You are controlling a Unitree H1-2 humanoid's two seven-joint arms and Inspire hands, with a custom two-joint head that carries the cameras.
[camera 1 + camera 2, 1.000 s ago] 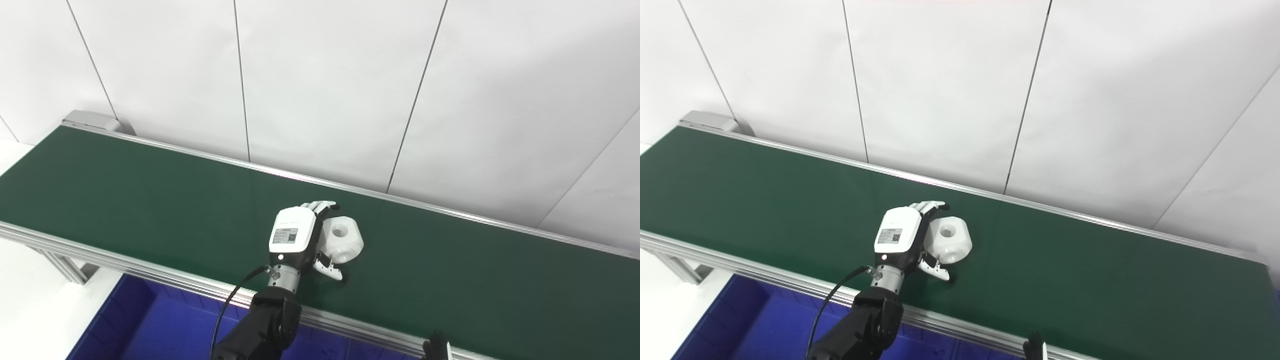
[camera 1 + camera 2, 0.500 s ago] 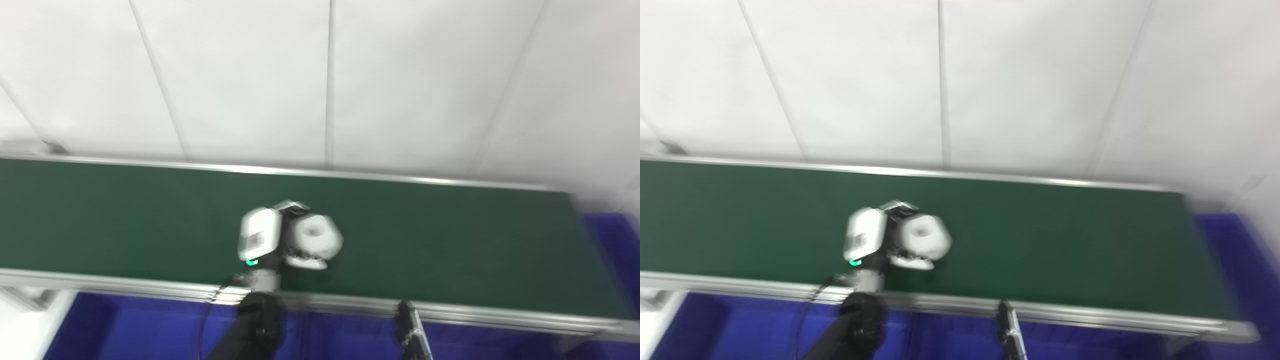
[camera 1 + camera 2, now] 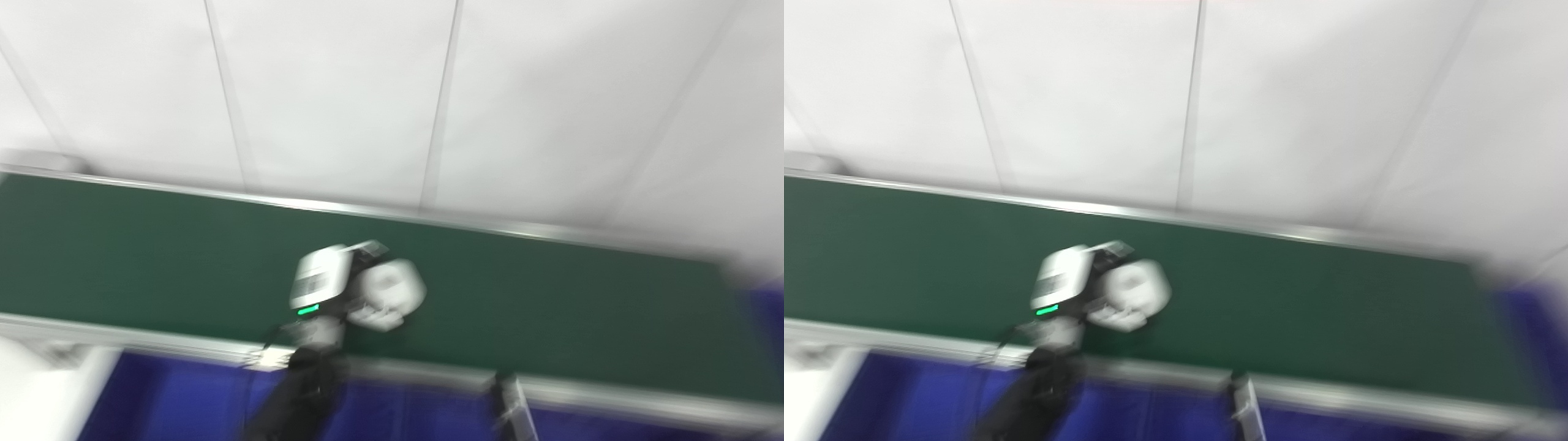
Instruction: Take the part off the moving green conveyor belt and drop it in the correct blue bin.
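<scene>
Both views are blurred by motion. The white chunky part (image 3: 392,289) with a hole in its top sits over the green conveyor belt (image 3: 122,245), about midway between its front and back edges. My left hand (image 3: 318,278) is on the part's left side, with fingers over the back and thumb under the front, shut on it. The same pair shows as the left hand (image 3: 1059,282) and the part (image 3: 1139,288) in the right eye view. Only a thin dark sliver of my right hand (image 3: 507,401) pokes up at the bottom edge, so its fingers are hidden.
A blue bin (image 3: 184,398) lies below the belt's front rail (image 3: 153,343). Another blue bin (image 3: 759,306) shows at the belt's right end. A white panelled wall rises right behind the belt.
The camera has swung, shifting the whole picture. My left hand, open beside the part a second ago, has closed its fingers and thumb around it.
</scene>
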